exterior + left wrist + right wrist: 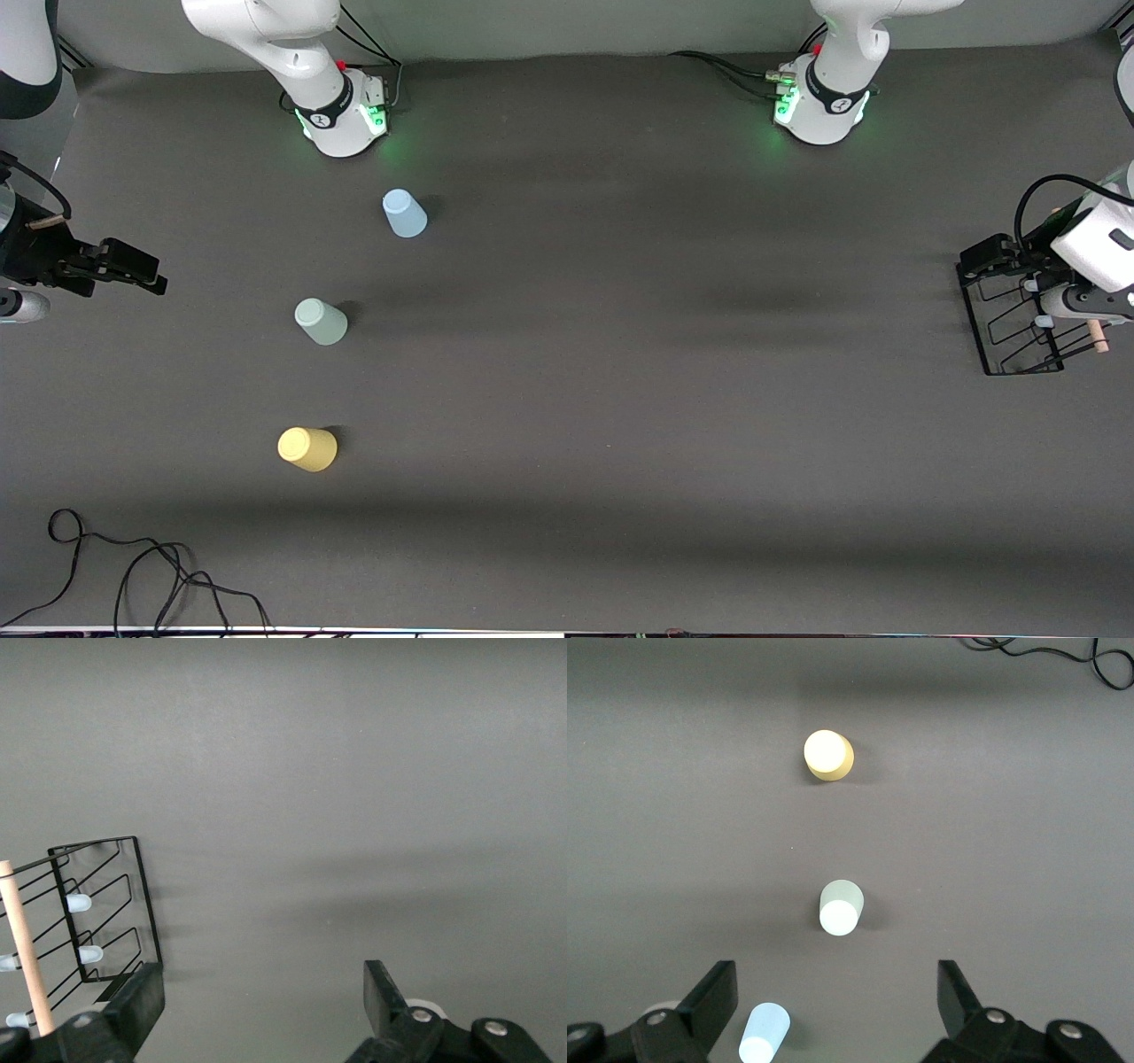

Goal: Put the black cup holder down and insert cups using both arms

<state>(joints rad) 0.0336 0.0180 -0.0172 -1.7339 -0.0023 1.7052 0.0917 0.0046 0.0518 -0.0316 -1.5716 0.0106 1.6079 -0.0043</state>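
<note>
Your left hand hangs open beside the black cup holder at its end of the tabletop. Your right hand is open well short of the upturned blue cup; green cup and yellow cup stand nearer the camera.

Dark grey table, pale wall above

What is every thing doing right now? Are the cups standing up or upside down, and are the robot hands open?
Light blue cup: upside down on the table, free.
Pale green cup: upside down, free.
Yellow cup: upside down, free, nearest the front camera.
Black cup holder: standing at the left arm's end of the table, no cups on it.
Left gripper: fingers open, beside the cup holder, holding nothing.
Right gripper: fingers open, empty.
</note>
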